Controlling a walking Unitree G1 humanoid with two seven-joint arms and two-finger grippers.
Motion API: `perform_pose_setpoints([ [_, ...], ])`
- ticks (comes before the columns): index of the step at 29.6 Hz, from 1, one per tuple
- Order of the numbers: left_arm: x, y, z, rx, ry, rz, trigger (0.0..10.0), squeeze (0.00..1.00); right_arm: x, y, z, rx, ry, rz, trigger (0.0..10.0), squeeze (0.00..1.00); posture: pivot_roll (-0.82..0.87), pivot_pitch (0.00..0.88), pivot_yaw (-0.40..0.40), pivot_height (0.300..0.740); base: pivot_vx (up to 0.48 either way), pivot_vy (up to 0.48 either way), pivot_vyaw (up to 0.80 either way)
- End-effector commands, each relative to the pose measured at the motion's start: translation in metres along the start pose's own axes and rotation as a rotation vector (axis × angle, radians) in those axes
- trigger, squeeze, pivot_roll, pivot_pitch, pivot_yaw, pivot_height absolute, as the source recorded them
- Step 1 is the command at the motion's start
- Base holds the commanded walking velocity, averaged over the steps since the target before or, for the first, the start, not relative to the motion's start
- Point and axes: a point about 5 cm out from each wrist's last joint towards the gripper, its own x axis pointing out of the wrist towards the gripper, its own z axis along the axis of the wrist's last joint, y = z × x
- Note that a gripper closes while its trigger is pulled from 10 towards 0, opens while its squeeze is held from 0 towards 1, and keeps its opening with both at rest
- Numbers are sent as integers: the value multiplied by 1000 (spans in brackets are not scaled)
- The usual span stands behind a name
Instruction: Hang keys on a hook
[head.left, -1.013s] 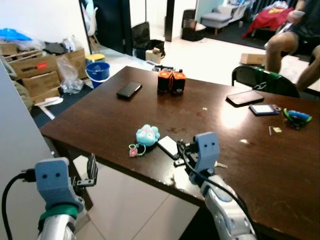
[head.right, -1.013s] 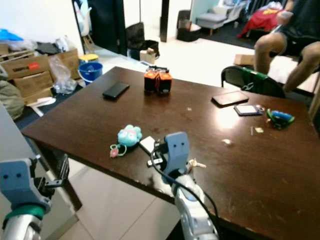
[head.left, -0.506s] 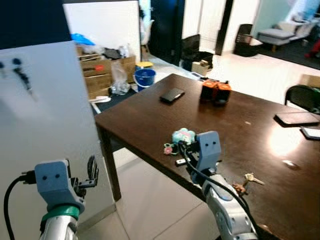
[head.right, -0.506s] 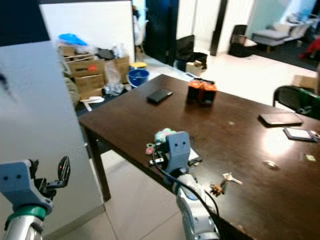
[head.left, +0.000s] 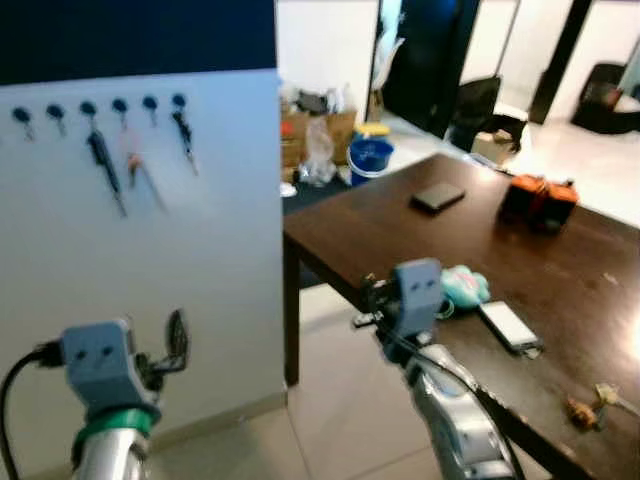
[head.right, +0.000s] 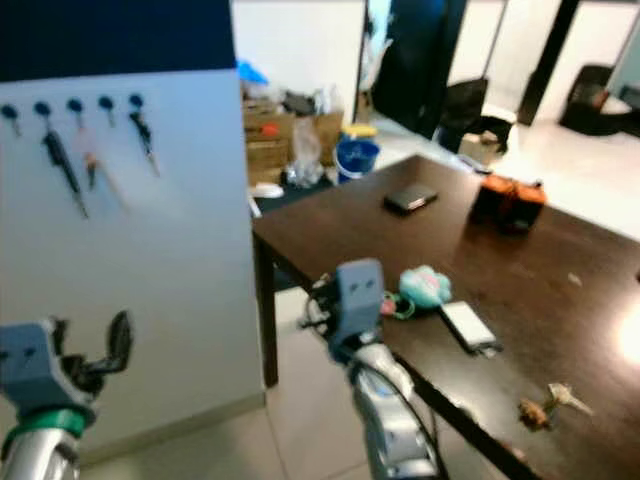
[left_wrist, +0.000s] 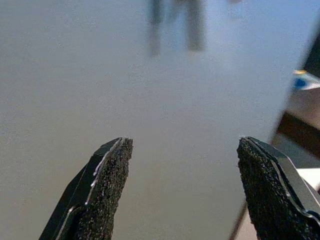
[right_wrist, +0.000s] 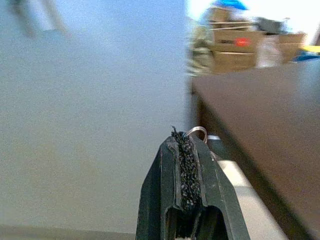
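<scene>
Right end effector (right_wrist: 186, 142): fingers pressed together on a small metal key ring (right_wrist: 196, 132), raised beside the bench (head.left: 420, 235) corner. Left end effector (left_wrist: 182, 180): fingers spread wide, holding nothing, facing the white panel (head.left: 140, 280). Row of hooks (head.left: 120, 105) along panel top, several bearing hung items. Loose keys (head.left: 590, 403) lying on bench.

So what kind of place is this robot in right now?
Probably a lived-in home, near a dining area: a dark brown wooden table holding a black phone, a white wall panel with a row of dark key hooks, and stacked cardboard boxes beside a blue plastic bucket.
</scene>
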Motion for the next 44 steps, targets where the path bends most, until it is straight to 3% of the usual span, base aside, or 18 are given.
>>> perform_pose_setpoints([
  [1, -1, -1, -1, 9, 6, -4, 10000, 0, -1, -3, -2, -3, 8, -9, 10000, 0, -161, 0, 68, 740, 0, 0, 800],
  [24, 2, 0, -2, 35, 14, 4, 10000, 0, 2, -7, 0, -12, -5, -16, 10000, 0, -161, 0, 68, 740, 0, 0, 800],
  [29, 1, -3, -2, 39, 8, -16, 10000, 0, 1, -11, -3, 36, 4, -42, 10000, 0, -171, 0, 70, 740, 0, 0, 0],
  [44, 3, -6, -1, 35, -3, -27, 10000, 0, -1, -13, -4, 49, 4, -55, 10000, 0, -173, 0, 71, 740, 0, 0, -398],
])
